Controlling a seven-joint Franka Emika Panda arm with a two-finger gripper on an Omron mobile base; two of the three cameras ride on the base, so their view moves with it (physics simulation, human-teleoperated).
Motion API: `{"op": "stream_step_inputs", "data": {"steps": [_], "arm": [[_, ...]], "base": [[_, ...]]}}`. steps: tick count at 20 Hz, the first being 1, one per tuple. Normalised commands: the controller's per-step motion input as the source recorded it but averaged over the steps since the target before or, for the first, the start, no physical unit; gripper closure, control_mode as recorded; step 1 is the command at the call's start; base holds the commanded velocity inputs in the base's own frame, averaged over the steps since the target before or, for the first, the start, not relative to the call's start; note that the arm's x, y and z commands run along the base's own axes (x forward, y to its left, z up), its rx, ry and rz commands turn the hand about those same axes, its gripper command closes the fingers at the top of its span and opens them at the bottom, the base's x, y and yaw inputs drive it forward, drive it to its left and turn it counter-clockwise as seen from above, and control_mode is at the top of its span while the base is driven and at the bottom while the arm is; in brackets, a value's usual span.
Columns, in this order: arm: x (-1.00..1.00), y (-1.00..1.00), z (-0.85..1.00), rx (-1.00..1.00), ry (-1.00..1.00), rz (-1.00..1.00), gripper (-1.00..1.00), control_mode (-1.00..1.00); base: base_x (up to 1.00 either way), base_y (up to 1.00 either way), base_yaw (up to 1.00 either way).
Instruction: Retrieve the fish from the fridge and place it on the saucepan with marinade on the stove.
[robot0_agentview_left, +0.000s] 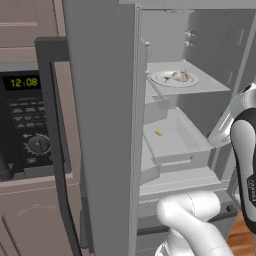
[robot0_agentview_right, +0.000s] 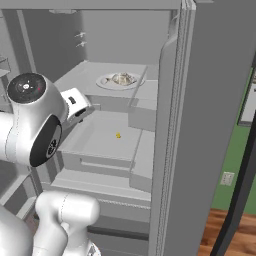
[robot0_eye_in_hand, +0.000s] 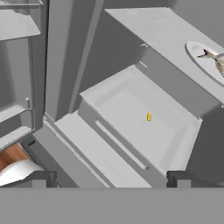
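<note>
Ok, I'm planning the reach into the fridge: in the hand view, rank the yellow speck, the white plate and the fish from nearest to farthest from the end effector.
1. Yellow speck, in the lower tray just ahead of the open end effector.
2. White plate, on the shelf above, to the right.
3. Fish, on that plate; too close to the plate to separate firmly.

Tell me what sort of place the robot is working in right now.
Most likely a home kitchen. A tall grey fridge stands open, a white round plate with a pale grey-beige fish on its shelf. A black-fronted microwave with a digital clock sits in brown cabinets beside it.
</note>
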Motion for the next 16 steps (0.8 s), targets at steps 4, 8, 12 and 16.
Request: {"op": "stream_step_inputs", "data": {"steps": [4, 8, 12, 16], "arm": [[0.00, 0.00, 0.15, 0.00, 0.00, -0.08, -1.00, -1.00], [0.08, 0.00, 0.39, 0.00, 0.01, -0.09, -1.00, -1.00], [0.20, 0.00, 0.48, 0.00, 0.03, -0.02, -1.00, -1.00], [0.15, 0.00, 0.29, 0.00, 0.01, 0.00, -1.00, -1.00]], "base": [[0.00, 0.00, 0.00], [0.00, 0.00, 0.00], [0.00, 0.00, 0.00], [0.00, 0.00, 0.00]]}}
